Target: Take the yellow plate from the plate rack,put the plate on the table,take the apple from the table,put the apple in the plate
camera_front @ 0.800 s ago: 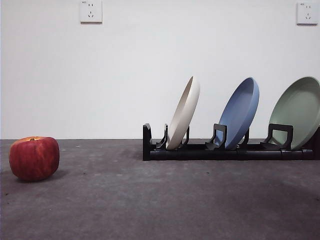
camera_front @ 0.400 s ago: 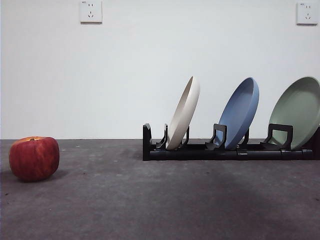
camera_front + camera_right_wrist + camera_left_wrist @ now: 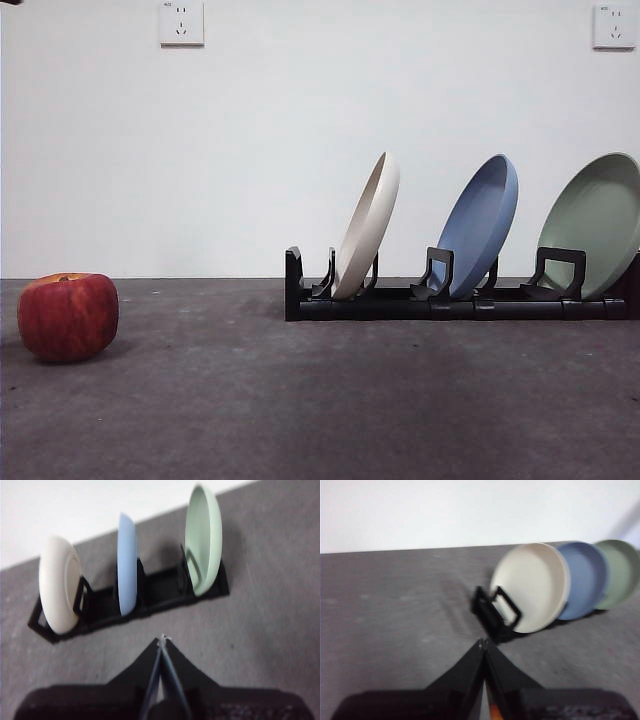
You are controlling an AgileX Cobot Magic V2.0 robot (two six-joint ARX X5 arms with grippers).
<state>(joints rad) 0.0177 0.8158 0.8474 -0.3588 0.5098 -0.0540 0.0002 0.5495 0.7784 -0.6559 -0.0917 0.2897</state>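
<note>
The cream yellow plate (image 3: 367,225) leans in the left slot of the black plate rack (image 3: 400,300). It also shows in the left wrist view (image 3: 532,586) and the right wrist view (image 3: 59,590). The red apple (image 3: 68,316) sits on the grey table (image 3: 320,400) at the far left. My left gripper (image 3: 483,645) is shut and empty, above the table short of the rack's end. My right gripper (image 3: 162,641) is shut and empty, above the table in front of the rack (image 3: 125,605). Only a black tip (image 3: 10,2) of an arm shows in the front view.
A blue plate (image 3: 480,225) and a sage-green plate (image 3: 598,222) stand in the rack's other slots, to the right of the cream one. A white wall with two sockets stands behind the table.
A black arm tip has come into the front view's top left corner. The plates, the rack and the apple have not moved.
</note>
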